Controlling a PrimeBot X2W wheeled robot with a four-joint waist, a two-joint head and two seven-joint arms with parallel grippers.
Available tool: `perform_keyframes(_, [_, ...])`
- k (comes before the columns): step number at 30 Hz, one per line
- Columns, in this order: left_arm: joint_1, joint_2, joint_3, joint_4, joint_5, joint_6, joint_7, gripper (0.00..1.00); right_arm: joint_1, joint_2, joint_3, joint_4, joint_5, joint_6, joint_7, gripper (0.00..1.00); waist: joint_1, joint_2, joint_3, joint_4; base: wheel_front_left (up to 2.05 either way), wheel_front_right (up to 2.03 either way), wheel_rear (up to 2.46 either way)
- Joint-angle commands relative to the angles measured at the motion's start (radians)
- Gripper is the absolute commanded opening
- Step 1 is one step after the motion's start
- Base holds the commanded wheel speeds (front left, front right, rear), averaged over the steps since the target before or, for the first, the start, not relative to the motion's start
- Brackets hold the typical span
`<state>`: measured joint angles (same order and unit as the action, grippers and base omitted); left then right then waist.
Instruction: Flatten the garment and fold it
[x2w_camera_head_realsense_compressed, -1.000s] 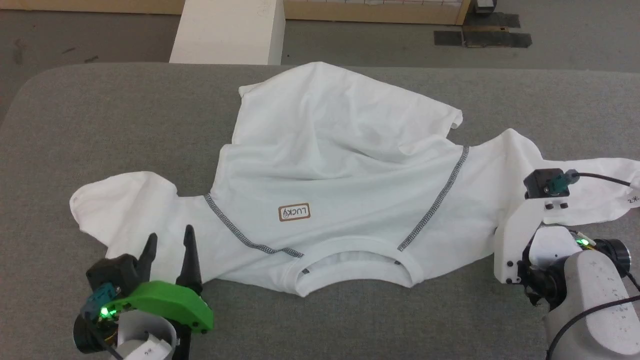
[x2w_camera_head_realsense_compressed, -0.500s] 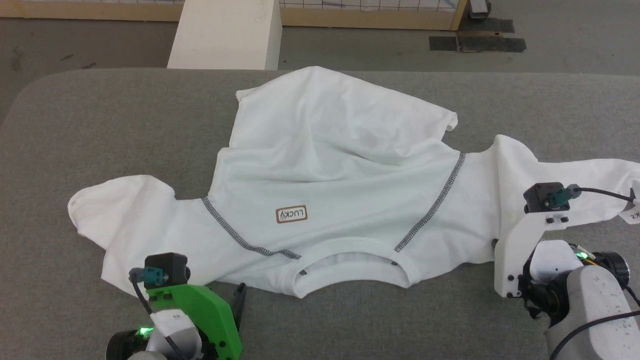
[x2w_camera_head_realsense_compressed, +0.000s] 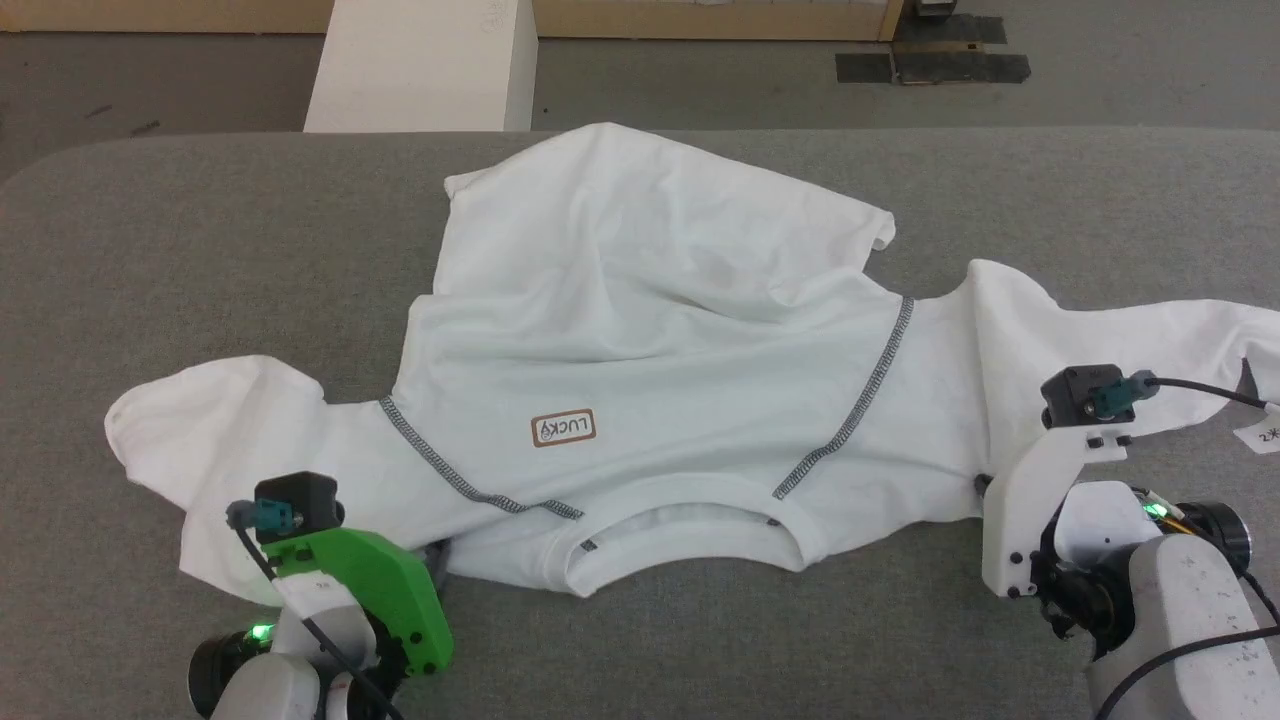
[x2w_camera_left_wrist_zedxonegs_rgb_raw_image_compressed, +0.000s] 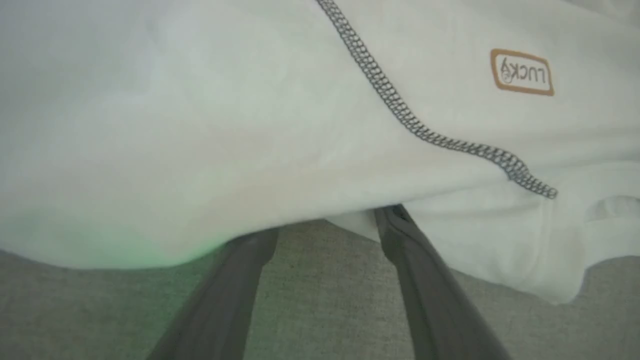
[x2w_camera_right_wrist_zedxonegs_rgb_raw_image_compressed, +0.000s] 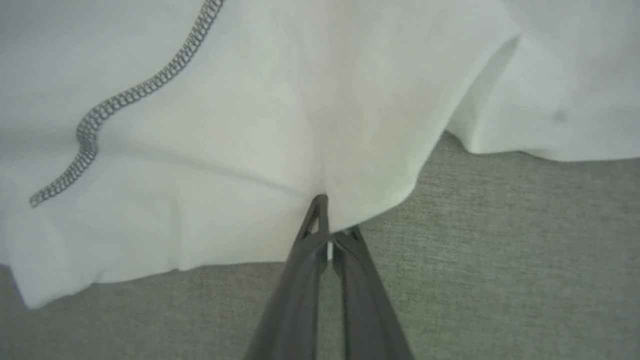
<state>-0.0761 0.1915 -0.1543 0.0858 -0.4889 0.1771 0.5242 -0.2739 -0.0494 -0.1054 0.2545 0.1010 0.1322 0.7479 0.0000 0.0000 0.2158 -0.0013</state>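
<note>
The left claw (x2w_camera_left_wrist_zedxonegs_rgb_raw_image_compressed: 330, 225) stands open, its two long, dark, matte fingers (x2w_camera_left_wrist_zedxonegs_rgb_raw_image_compressed: 235, 280) spread wide, with their tips slipped just under the garment's (x2w_camera_head_realsense_compressed: 640, 330) near hem beside the collar. A glossy green plastic mount (x2w_camera_head_realsense_compressed: 370, 590) sits on that wrist. The right claw (x2w_camera_right_wrist_zedxonegs_rgb_raw_image_compressed: 325, 220) is pressed closed, pinching a puckered bit of the garment's edge below its right shoulder. Its wrist carries a white plastic mount (x2w_camera_head_realsense_compressed: 1030, 500).

The garment is thin, soft white cloth, lying front up across the middle of the surface (x2w_camera_head_realsense_compressed: 200, 250) with its round ribbed neck (x2w_camera_head_realsense_compressed: 680, 530) nearest the robot. The body is rumpled into shallow folds and its far hem is skewed. The surface is covered in a grey, felt-like weave and has a rounded corner.

There are two grey zigzag seams, one (x2w_camera_head_realsense_compressed: 470, 485) on the left and one (x2w_camera_head_realsense_compressed: 860, 410) on the right, slanting from the neck. One small rectangular brown-outlined patch (x2w_camera_head_realsense_compressed: 563, 428) sits on the chest. Of the two sleeves, the left sleeve (x2w_camera_head_realsense_compressed: 200, 420) is bunched into a rounded lump and the right sleeve (x2w_camera_head_realsense_compressed: 1150, 330) is stretched out sideways. One smooth white box (x2w_camera_head_realsense_compressed: 420, 65) stands on the grey floor (x2w_camera_head_realsense_compressed: 700, 90) beyond.
</note>
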Motion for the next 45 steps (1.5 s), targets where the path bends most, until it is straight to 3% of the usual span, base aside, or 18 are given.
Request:
perform_keyframes(1, [0.011, -0.007, -0.011, 0.038, -0.025, -0.003, 0.025, 0.00, 0.028, -0.001, -0.001, 0.007, 0.008, -0.002, 0.002, 0.00, 0.0000, 0.0000, 0.000, -0.004, 0.00, 0.00, 0.00])
perform_keyframes(7, [0.025, -0.038, 0.000, 0.032, -0.082, -0.034, -0.002, 0.00, 0.034, -0.001, -0.014, -0.007, 0.035, -0.002, -0.018, 0.00, 0.0000, 0.0000, -0.011, -0.002, 0.00, 0.00, 0.00])
perform_keyframes(13, [0.010, -0.060, 0.053, -0.087, -0.178, -0.082, -0.037, 0.00, 0.045, -0.001, -0.061, -0.101, 0.122, -0.002, -0.022, 0.00, 0.0000, 0.0000, -0.046, 0.008, 0.00, 0.00, 0.00])
perform_keyframes(22, [-0.097, -0.029, 0.150, -0.340, -0.227, -0.099, -0.087, 0.00, -0.018, -0.001, -0.142, -0.380, 0.401, -0.002, 0.031, 0.00, 0.0000, 0.0000, -0.114, -0.009, 0.00, 0.00, 0.00])
perform_keyframes(27, [-0.249, 0.006, 0.173, -0.381, -0.210, -0.108, -0.102, 0.00, -0.136, -0.005, -0.186, -0.469, 0.459, -0.002, 0.030, 0.00, 0.0000, 0.0000, -0.132, -0.009, 0.00, 0.00, 0.00])
perform_keyframes(35, [-0.541, 0.069, 0.170, -0.328, -0.162, -0.142, -0.121, 0.00, -0.372, -0.021, -0.227, -0.454, 0.485, -0.002, 0.052, 0.00, 0.0000, 0.0000, -0.157, -0.007, 0.00, 0.00, 0.00])
perform_keyframes(45, [-0.842, 0.127, 0.171, -0.180, -0.134, -0.174, -0.138, 0.00, -0.665, -0.035, -0.264, -0.333, 0.451, -0.002, 0.099, 0.00, 0.0000, 0.0000, -0.153, -0.008, 0.00, 0.00, 0.00])
